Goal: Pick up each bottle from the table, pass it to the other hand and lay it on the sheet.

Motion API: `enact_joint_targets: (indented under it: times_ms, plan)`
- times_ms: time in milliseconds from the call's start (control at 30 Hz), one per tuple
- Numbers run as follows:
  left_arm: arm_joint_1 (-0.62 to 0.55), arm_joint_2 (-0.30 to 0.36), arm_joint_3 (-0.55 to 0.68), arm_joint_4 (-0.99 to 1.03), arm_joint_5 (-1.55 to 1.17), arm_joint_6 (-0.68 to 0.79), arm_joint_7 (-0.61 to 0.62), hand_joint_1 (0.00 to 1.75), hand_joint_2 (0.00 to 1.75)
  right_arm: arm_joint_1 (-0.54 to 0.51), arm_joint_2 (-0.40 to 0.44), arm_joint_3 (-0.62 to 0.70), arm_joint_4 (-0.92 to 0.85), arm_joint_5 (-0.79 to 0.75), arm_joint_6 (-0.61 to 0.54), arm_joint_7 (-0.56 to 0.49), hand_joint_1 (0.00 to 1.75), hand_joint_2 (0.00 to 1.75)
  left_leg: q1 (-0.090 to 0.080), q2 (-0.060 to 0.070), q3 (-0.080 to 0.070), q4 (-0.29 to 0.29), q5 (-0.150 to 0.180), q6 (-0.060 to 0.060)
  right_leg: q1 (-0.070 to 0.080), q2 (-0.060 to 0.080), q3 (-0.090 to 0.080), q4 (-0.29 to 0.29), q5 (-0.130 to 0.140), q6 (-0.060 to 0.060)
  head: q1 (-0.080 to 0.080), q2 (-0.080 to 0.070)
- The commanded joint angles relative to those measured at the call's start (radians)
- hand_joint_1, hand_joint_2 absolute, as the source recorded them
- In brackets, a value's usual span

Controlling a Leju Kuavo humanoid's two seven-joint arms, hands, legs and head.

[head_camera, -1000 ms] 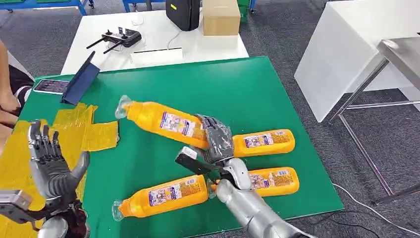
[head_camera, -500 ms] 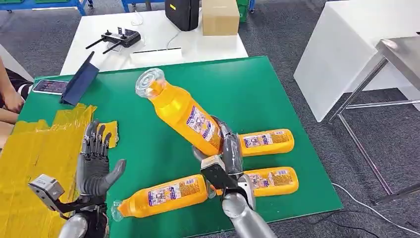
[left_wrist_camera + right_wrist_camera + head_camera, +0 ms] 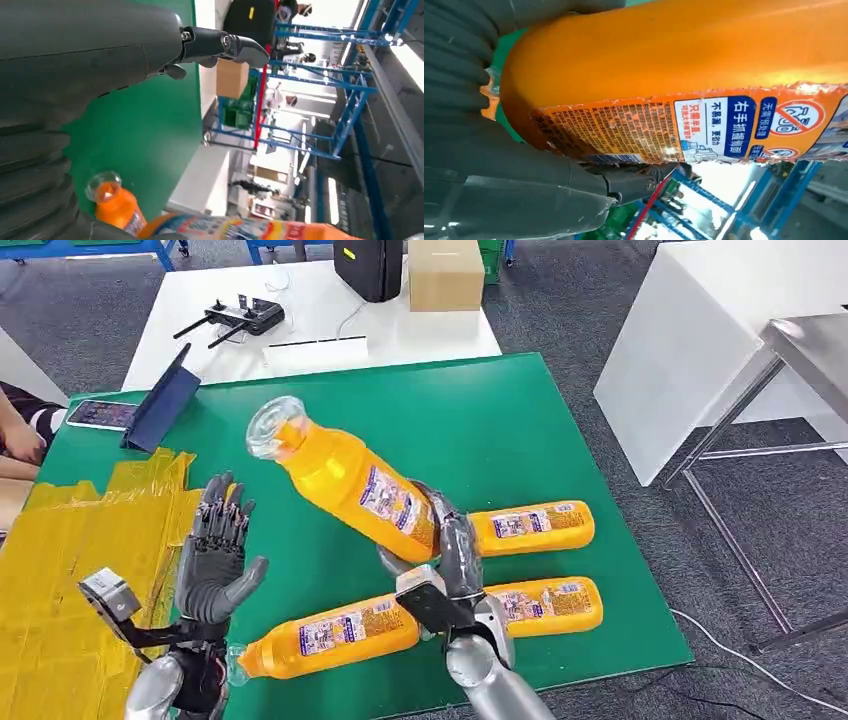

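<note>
Worktop: green; three bottles are left lying near its right front corner.
Sheet: yellow, spread at the left edge.
Held bottle: gripped at its base by the right hand, cap tilted toward the left hand.
Left hand: held wide, nothing in it, just beside the cap end.

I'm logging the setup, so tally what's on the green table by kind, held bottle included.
Orange bottles: 4, one held, three lying
Yellow sheet: 1
Phone: 1
Dark blue folder: 1
Total: 7
</note>
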Motion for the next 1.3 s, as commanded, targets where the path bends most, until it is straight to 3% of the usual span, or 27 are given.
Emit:
enact_joint_targets:
  times_ms: [33,467,867,1300]
  plan:
    - [-0.053,0.031,-0.037,0.062,0.050,-0.031,0.003,0.00,1.75,-0.088,0.001,0.074,0.201,0.015,-0.021,-0.009,1.75,1.75,0.002,-0.003,0.004,-0.001,-0.001,-0.002,0.001,0.002,0.005,-0.002,0.000,-0.001,0.000,0.000]
    - [-0.048,0.030,-0.095,0.042,0.044,-0.061,-0.026,0.00,1.75,-0.145,0.012,0.094,0.320,0.036,-0.013,0.003,1.75,1.75,0.002,-0.004,0.005,0.000,-0.001,-0.002,0.002,0.002,0.006,-0.001,-0.001,-0.001,0.000,0.000]
    - [-0.050,0.026,-0.098,0.042,0.044,-0.061,-0.024,0.00,1.75,-0.146,0.014,0.094,0.321,0.037,-0.014,0.003,1.75,1.75,0.000,-0.001,0.001,0.000,0.000,0.000,0.000,0.000,0.001,0.000,0.000,0.000,0.000,0.000]
    - [-0.102,0.026,-0.161,0.107,0.032,-0.086,-0.024,0.00,1.75,-0.222,0.068,0.245,0.407,0.215,-0.026,0.056,1.75,1.75,0.001,-0.002,0.002,0.000,0.000,-0.001,0.000,0.001,0.002,0.000,0.000,0.000,0.000,0.000]
